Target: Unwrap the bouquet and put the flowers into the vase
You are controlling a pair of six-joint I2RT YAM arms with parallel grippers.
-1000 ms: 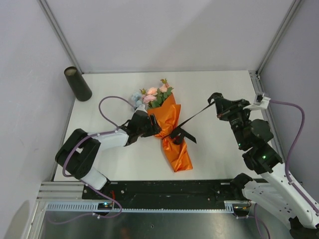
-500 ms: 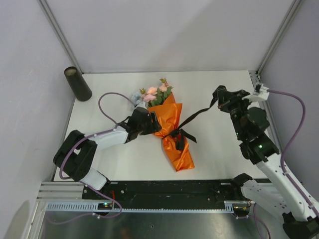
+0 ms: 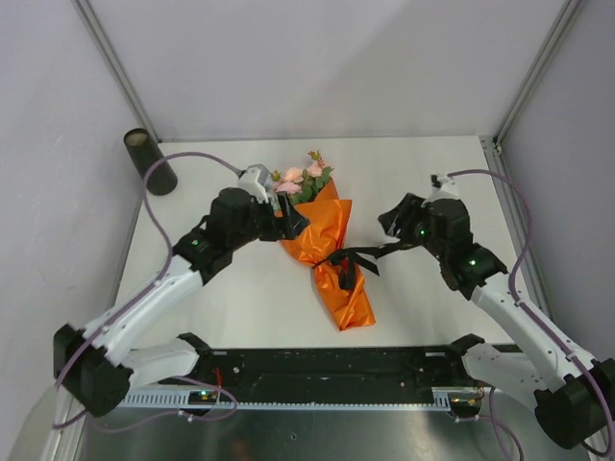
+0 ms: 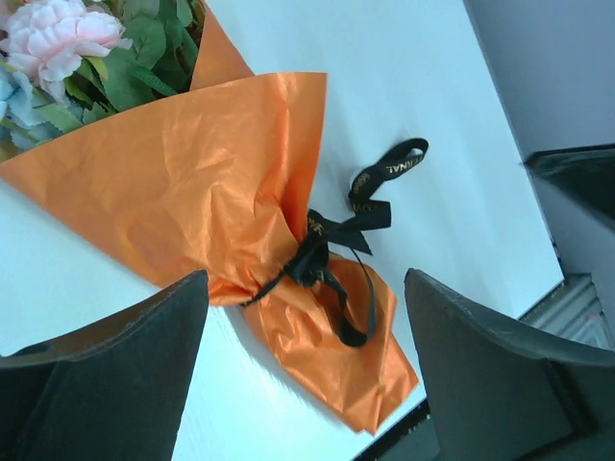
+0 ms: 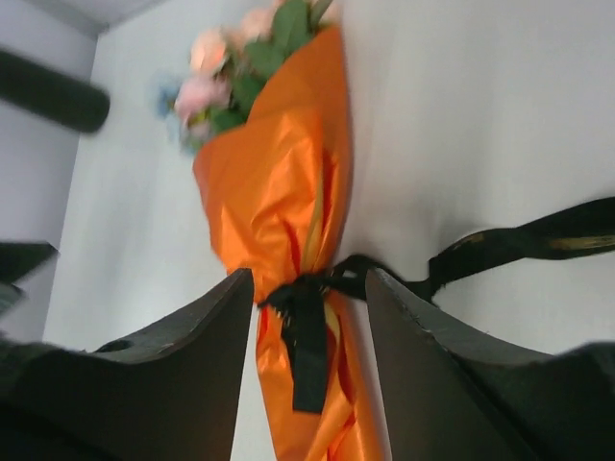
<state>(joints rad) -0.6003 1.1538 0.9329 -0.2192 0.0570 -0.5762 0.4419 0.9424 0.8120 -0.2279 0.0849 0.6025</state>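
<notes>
Bouquet (image 3: 327, 252) lies flat mid-table (image 3: 432, 173), flowers (image 3: 303, 180) pointing abt 12 o'clk, paper tail toward 5, not yet unwrapped. Black ribbon (image 3: 357, 257) is knotted at the narrow waist w/ one loose end trailing toward 3. R gripper (image 3: 392, 223) hovers over that end, at 3 o'clk of the knot, jaws spread, nothing pinched; prob so the ribbon lies slack and can be taken nearer the knot. L gripper (image 3: 291, 219) hangs by the paper's 10 o'clk edge, jaws spread wide, not touching as far as I can tell; looks placed to pin the wrap while the other side pulls. Vase (image 3: 150, 161) stands upright at the table's 10 o'clk corner, well apart, no stems in it, out of the way till they're free.
</notes>
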